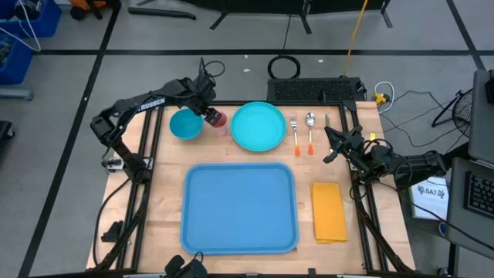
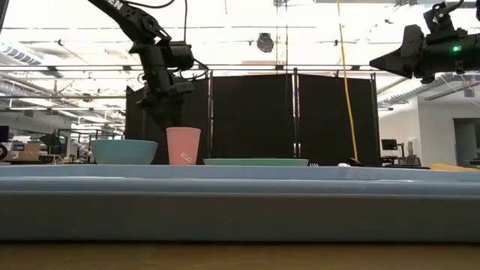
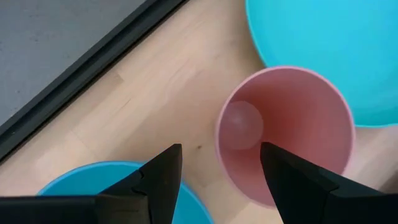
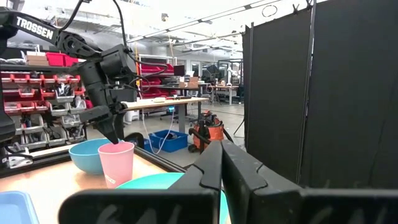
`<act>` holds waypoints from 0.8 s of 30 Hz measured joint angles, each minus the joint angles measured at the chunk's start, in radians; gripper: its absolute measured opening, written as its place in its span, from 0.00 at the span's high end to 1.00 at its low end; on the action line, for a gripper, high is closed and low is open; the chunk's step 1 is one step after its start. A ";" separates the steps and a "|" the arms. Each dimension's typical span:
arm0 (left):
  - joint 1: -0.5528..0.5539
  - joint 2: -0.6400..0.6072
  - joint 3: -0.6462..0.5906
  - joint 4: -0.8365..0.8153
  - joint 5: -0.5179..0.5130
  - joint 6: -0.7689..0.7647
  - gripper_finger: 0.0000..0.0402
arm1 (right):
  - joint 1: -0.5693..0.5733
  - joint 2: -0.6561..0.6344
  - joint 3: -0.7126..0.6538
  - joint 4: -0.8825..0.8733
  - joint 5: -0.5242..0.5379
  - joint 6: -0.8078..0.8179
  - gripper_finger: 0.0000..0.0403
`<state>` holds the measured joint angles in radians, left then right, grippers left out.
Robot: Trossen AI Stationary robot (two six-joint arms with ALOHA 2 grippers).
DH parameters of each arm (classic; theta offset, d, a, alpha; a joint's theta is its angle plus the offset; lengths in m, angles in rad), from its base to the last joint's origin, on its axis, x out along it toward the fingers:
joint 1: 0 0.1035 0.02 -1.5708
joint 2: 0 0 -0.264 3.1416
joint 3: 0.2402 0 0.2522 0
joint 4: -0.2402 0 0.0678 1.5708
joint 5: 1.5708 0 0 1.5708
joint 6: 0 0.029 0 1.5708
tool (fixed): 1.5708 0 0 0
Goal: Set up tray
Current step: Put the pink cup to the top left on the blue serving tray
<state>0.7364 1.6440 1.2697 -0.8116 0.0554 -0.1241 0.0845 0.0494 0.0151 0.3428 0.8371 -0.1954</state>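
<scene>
The blue tray (image 1: 239,208) lies flat on the near middle of the table, and its rim (image 2: 240,184) fills the front of the low view. A pink cup (image 1: 218,121) (image 3: 286,134) (image 2: 184,146) stands upright between a blue bowl (image 1: 185,123) and a turquoise plate (image 1: 257,126). My left gripper (image 1: 207,110) (image 3: 221,171) is open just above the cup, pointing down. One finger is over the cup's mouth and the other is outside, toward the bowl. No touch shows. My right gripper (image 1: 330,147) (image 4: 222,152) is shut, empty and raised right of the cutlery.
A fork (image 1: 295,135) and a spoon (image 1: 309,131), both orange-handled, lie right of the plate. A folded yellow napkin (image 1: 329,210) lies right of the tray. Dark frame rails run along the table's left and right edges, and a black screen (image 2: 292,116) stands behind the far edge.
</scene>
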 joint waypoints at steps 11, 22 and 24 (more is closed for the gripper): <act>-0.026 0.045 -0.029 0.010 -0.033 -0.016 0.45 | 0.000 0.000 0.000 0.000 -0.001 0.001 1.00; -0.049 0.053 -0.029 0.054 -0.029 0.019 0.63 | 0.000 0.000 0.000 -0.003 -0.001 0.022 1.00; -0.055 0.053 -0.029 0.055 -0.029 0.031 0.77 | 0.000 0.000 0.000 -0.006 -0.001 0.018 1.00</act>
<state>0.6814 1.6970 1.2407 -0.7570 0.0265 -0.0930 0.0846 0.0494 0.0151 0.3370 0.8365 -0.1776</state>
